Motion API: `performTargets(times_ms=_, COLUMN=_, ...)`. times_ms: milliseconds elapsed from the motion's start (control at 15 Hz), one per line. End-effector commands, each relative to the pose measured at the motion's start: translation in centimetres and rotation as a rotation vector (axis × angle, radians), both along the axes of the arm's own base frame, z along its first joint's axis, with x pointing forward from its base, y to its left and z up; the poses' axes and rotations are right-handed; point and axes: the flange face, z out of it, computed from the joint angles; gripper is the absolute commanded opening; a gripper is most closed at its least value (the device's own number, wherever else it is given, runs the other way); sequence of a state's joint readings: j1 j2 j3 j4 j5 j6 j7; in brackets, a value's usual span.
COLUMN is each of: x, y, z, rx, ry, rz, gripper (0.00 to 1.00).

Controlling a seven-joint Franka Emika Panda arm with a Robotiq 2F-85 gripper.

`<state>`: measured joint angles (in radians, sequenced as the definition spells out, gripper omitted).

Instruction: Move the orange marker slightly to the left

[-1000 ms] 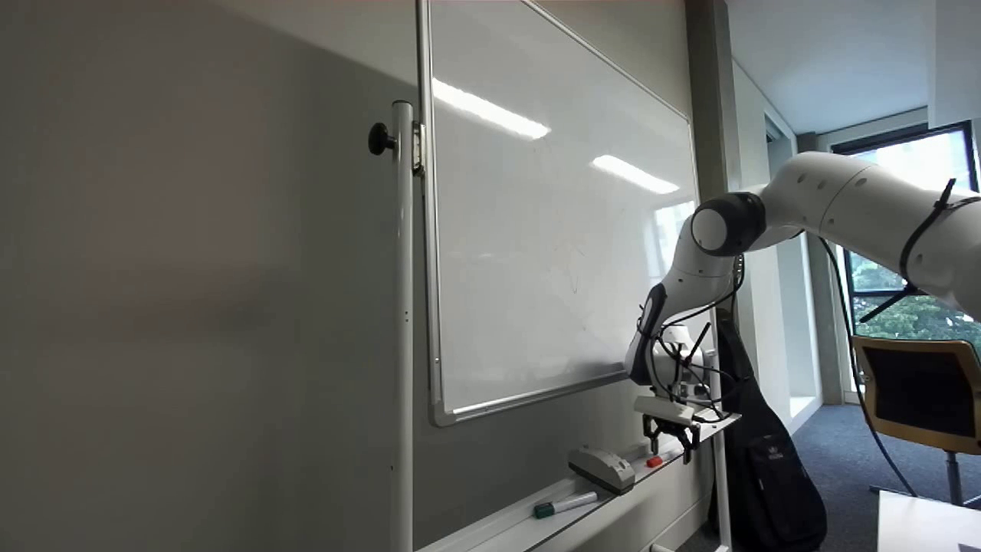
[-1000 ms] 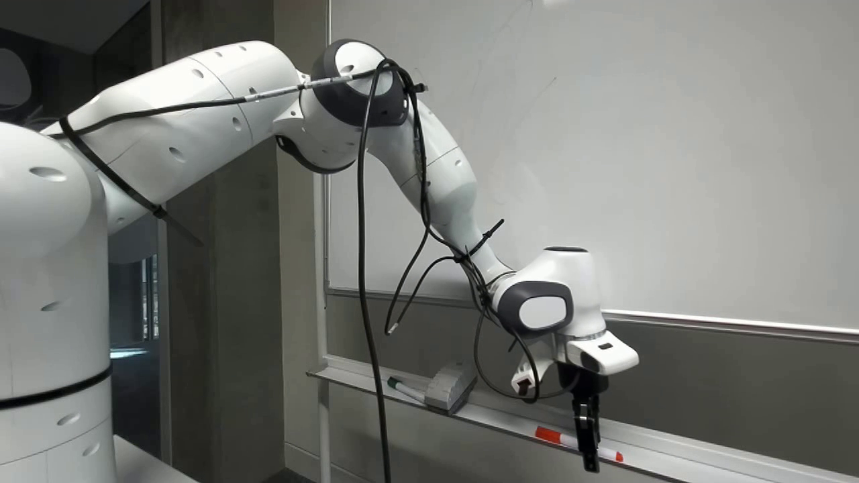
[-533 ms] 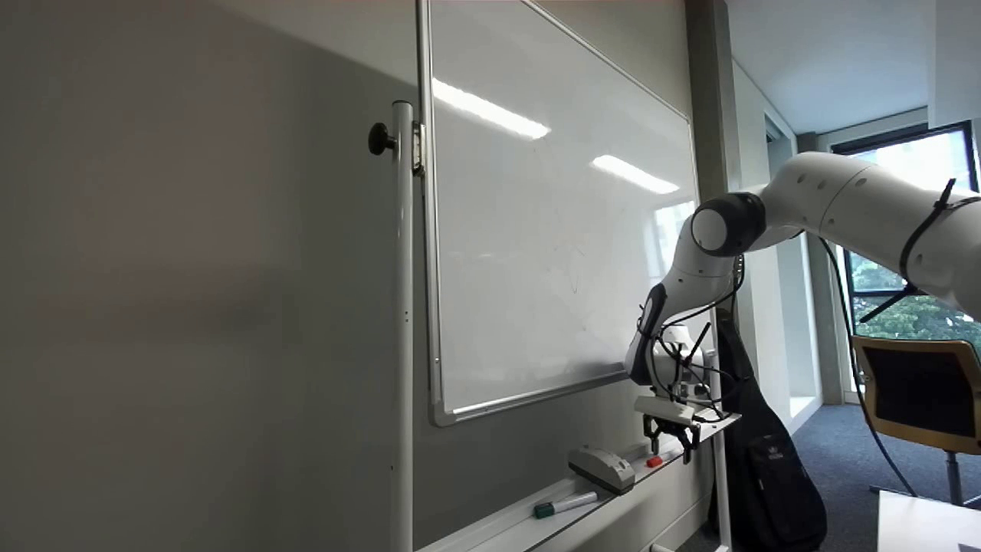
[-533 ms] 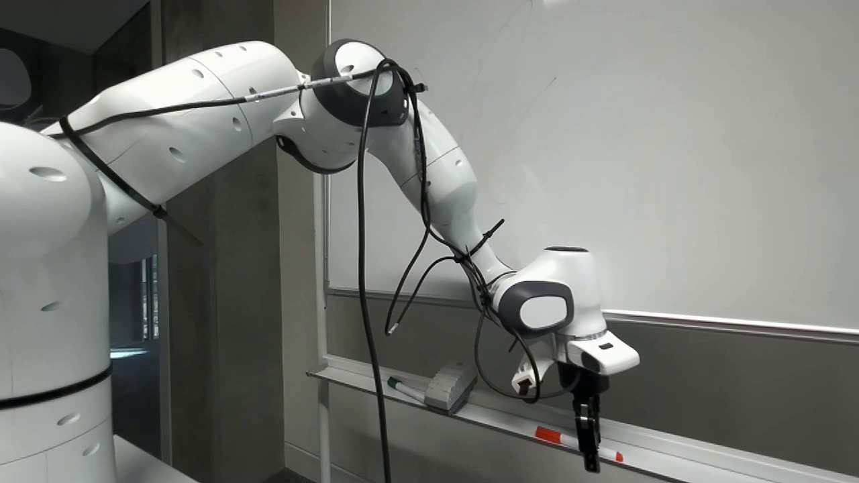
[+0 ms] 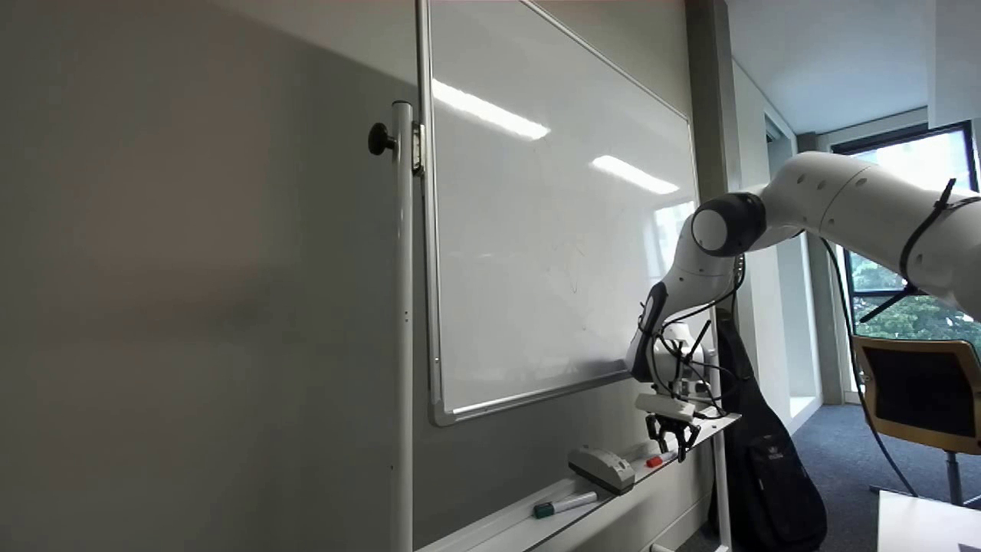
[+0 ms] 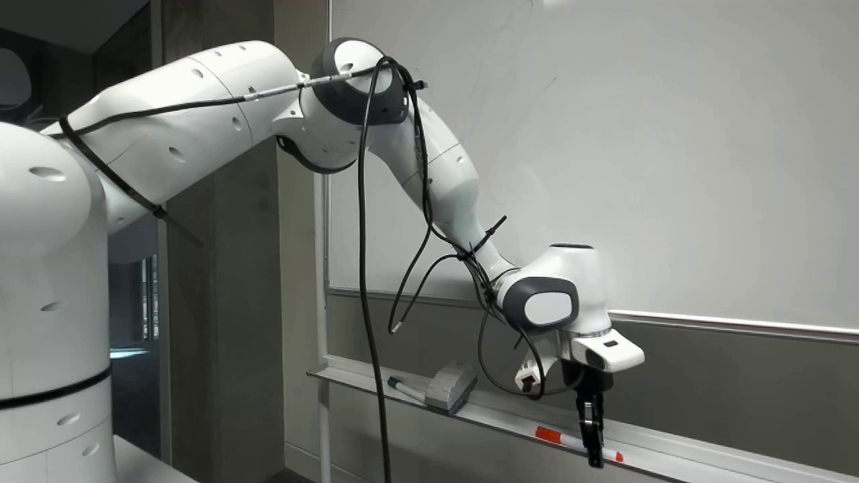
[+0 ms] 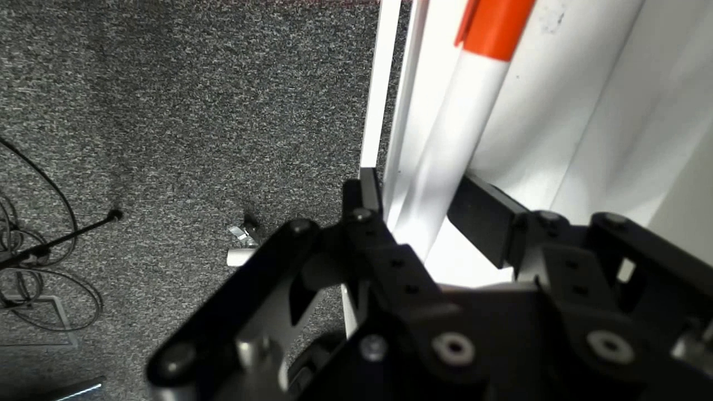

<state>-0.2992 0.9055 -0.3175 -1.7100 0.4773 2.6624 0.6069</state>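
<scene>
Hand: part-way open, one finger on each side of the orange marker, gap showing, not gripping it
Orange marker: lying on the tray between the fingers, cap sticking out past them
Eraser: on the tray, past the cap, well away from the hand
Green marker: past the eraser, even farther off

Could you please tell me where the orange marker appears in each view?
In an exterior view: the orange marker is small, lower right, on the tray beside the gripper.
In an exterior view: the orange marker is lower right, on the tray, partly behind the gripper.
In the wrist view: the orange marker runs along the tray from the top, right of centre, to the gripper.
Shared landmark: the tray.
</scene>
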Motion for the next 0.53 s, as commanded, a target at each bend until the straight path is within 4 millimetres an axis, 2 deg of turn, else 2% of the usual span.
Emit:
performTargets(times_ms=0, x=0.25, y=-0.60, z=-0.08, rx=0.012, ry=0.031, rz=-0.021, gripper=0.15)
performTargets(times_ms=133, x=0.06, y=-0.77, z=-0.12, rx=0.019, ry=0.041, rz=-0.024, gripper=0.00)
performTargets(times_ms=200, x=0.15, y=-0.74, z=-0.07, rx=0.019, ry=0.040, rz=-0.025, gripper=0.05)
performTargets(times_ms=467, x=0.10, y=-0.73, z=-0.06, rx=0.020, ry=0.040, rz=-0.025, gripper=0.05)
